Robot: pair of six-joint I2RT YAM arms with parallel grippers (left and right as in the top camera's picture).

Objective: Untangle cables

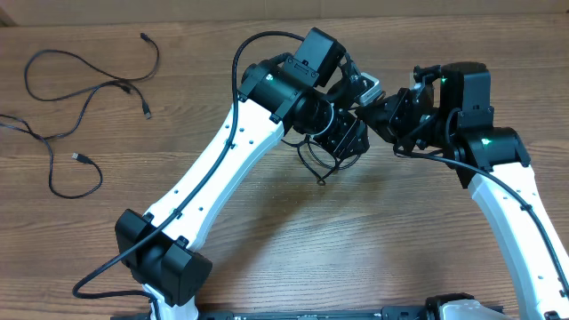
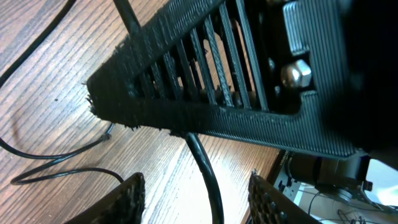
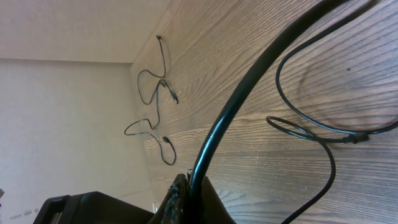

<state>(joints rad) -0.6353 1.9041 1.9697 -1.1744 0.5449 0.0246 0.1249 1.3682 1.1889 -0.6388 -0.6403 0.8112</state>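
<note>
My right gripper [image 3: 188,188] is shut on a black cable [image 3: 249,74] that rises from its fingers; in the overhead view it [image 1: 380,111] meets my left gripper [image 1: 348,133] above the table's middle. My left gripper [image 2: 198,185] is open, and the same cable [image 2: 210,177] runs between its two fingers without being pinched. The right gripper's ribbed finger [image 2: 205,74] fills the top of the left wrist view. Thin cable loops [image 1: 322,164] hang or lie under both grippers and also show in the right wrist view [image 3: 311,127].
Other thin black cables [image 1: 89,93] with small plugs lie spread out at the table's far left, also seen far off in the right wrist view [image 3: 155,93]. The left arm's white link [image 1: 222,169] crosses the table diagonally. The right arm [image 1: 516,204] stands at the right.
</note>
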